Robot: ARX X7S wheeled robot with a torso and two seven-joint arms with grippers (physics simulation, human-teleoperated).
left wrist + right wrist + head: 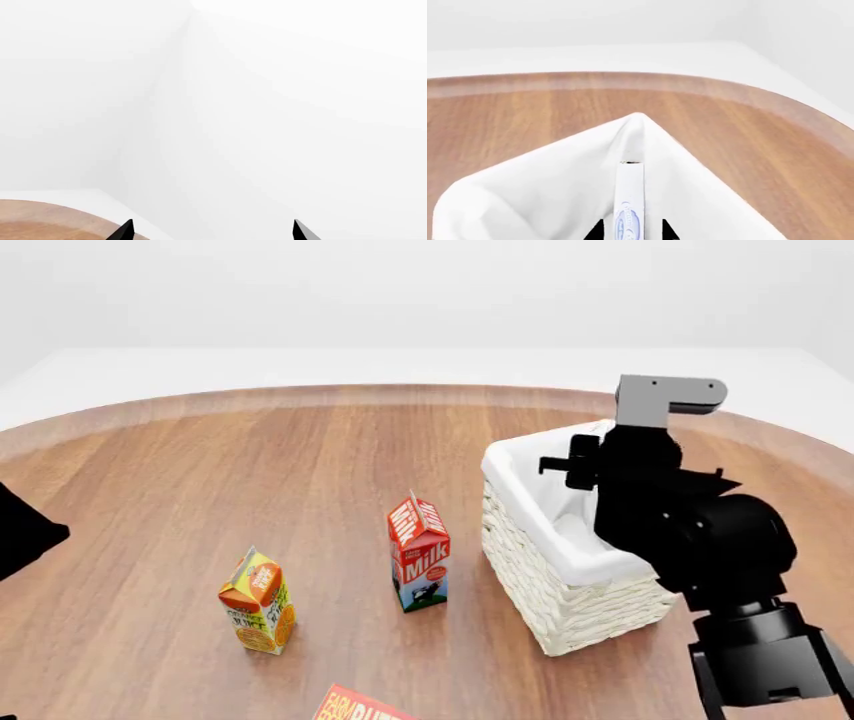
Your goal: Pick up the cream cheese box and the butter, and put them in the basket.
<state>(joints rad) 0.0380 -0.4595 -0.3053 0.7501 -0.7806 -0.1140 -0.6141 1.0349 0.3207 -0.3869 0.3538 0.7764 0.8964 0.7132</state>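
Desk (pixel 267 470): round, wood-grained, smooth. Boxes slide easily on it.

Basket (pixel 567 590): woven wicker with a soft cloth liner over the rim. It stands on the desk at the robot's right. The liner probably yields under load, so released items should settle rather than bounce.

Right claw (pixel 630 231): positioned over the basket interior. In the right wrist view, its two dark tips stand close on either side of a thin white box edge, so it appears to be holding the cream cheese box (pixel 629 200), narrow edge up, above the liner. The box is judged light, stiff and thin. The flat faces are the correct grip surfaces. Moderate force is advised, since the carton wall can dent.

Butter (pixel 360 707): lies at the near desk edge, only partly in view. It is judged a rigid, slick carton, heavier than the cream cheese box. Grip across the short width.

Left claw (pixel 213 231): two tips set wide apart, empty, pointing at a blank wall.
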